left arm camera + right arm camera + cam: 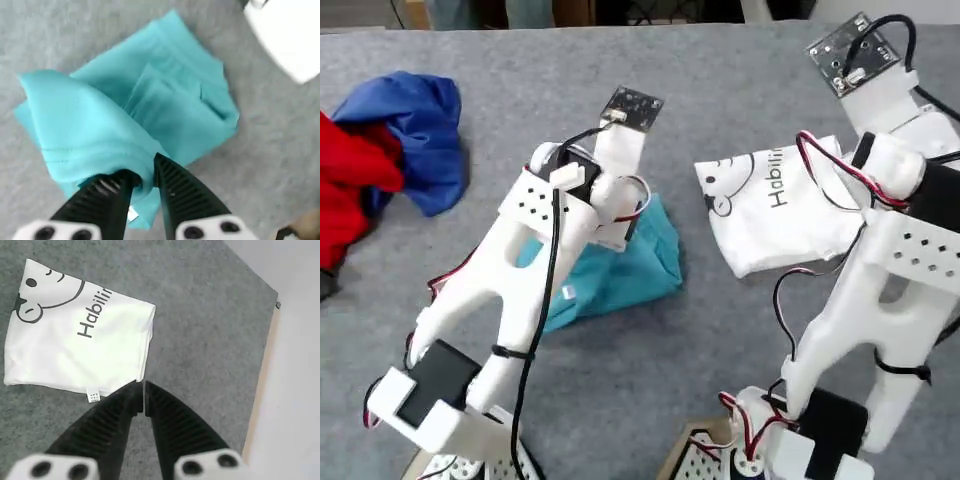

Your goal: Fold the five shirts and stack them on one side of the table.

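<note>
Shirts in sight number four. The left gripper [145, 172] is clenched on a fold of the one teal shirt [170, 100], which lies half-folded near the middle of the grey tabletop [720, 100]. One folded white shirt [75, 340] lies toward the right edge. The right gripper [142, 387] hangs just beside its hem, jaws pressed together on nothing. One blue shirt [415, 125] and one red shirt [350, 190] lie crumpled and touching at the left edge.

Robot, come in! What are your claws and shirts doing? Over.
Left gripper shut on teal shirt. Right gripper shut, by white shirt. Blue shirt, red shirt unfolded.
</note>
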Robot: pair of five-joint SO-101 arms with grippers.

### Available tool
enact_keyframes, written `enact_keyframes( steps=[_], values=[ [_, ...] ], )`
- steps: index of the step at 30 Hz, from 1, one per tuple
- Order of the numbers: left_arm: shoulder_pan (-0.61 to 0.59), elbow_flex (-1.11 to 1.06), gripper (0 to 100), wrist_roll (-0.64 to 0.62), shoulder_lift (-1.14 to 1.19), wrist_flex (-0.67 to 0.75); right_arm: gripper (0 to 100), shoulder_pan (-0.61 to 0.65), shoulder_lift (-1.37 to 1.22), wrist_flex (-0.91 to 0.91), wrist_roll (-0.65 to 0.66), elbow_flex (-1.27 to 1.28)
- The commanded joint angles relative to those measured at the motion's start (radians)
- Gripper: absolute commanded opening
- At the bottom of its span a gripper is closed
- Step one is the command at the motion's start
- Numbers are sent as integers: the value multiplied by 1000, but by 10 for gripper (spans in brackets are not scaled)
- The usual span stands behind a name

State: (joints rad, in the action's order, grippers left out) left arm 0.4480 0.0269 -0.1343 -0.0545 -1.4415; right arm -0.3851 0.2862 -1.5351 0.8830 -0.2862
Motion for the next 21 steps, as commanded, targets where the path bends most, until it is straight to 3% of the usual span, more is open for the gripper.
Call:
enact_keyframes(
  steps=[1, 6, 16, 21],
  values=[
    [16, 12, 29, -60, 5, 78, 17, -15, 33, 18, 8, -38],
    [16, 12, 30, -92, 44, 150, 16, -9, 33, 18, 8, -36],
    [31, 76, 41, -92, 118, 149, 17, 20, 31, 18, 8, -36],
    [10, 153, 243, -118, 143, 83, 18, 95, 33, -8, 2, -38]
  ],
)
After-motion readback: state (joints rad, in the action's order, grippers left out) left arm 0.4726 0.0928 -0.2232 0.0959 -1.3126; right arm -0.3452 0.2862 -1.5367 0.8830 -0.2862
